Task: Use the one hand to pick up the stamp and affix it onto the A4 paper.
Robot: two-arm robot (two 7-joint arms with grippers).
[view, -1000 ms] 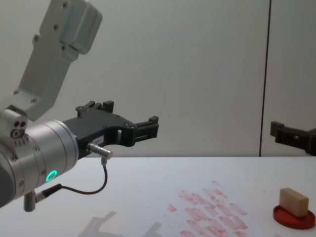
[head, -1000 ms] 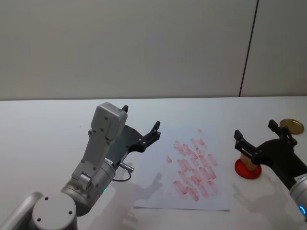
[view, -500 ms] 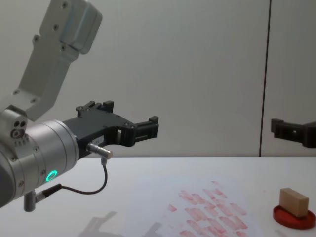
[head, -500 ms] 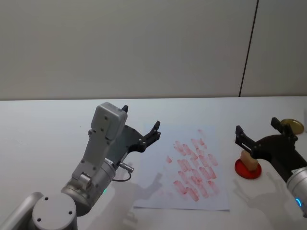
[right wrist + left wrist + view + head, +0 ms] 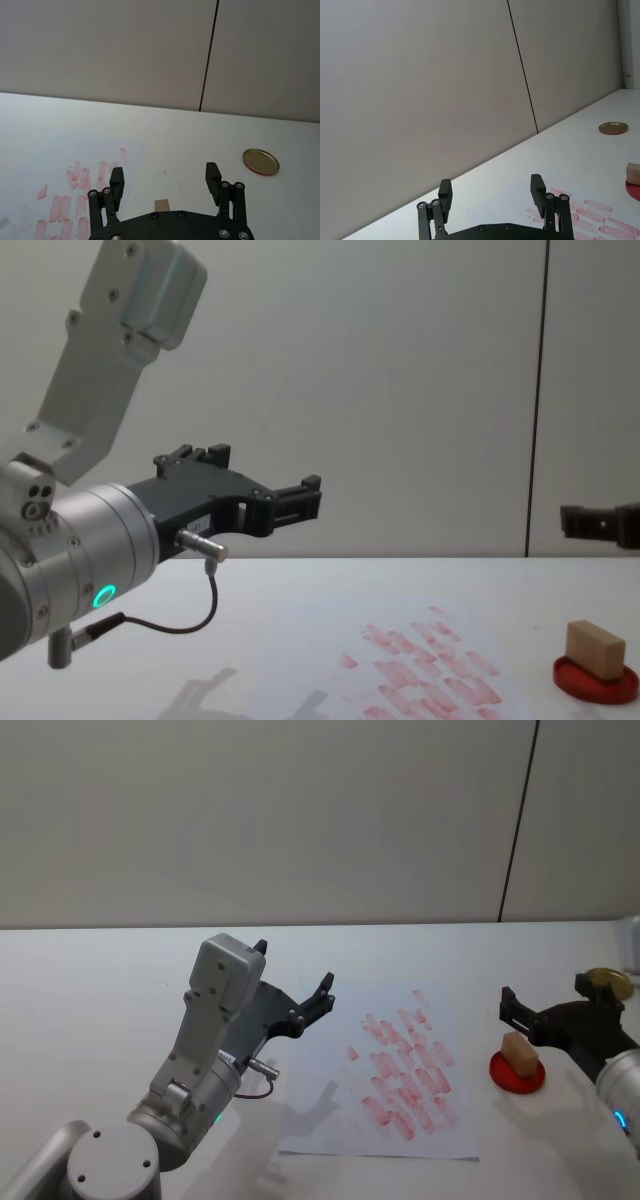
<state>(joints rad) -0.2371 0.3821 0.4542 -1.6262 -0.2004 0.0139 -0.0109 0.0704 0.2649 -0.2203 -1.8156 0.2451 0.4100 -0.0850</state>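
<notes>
over the red ink pad (image 5: 499,1073) | right gripper (image 5: 544,990) spread wide, empty, above stamp (image 5: 518,1051) | left gripper (image 5: 294,965) parked, spread

Left gripper (image 5: 491,196) spread wide, empty; paper (image 5: 580,197) at its 1 o'clock, stamp (image 5: 634,172) at 2, gold lid (image 5: 613,128) beyond.

Head high, chest low; common A4 paper (image 5: 385,1070)

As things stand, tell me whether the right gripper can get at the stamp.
Probably yes. The right gripper hangs open above the stamp, which sits exposed on the red ink pad, with nothing between them. The left gripper is parked away by the A4 paper's left edge.
</notes>
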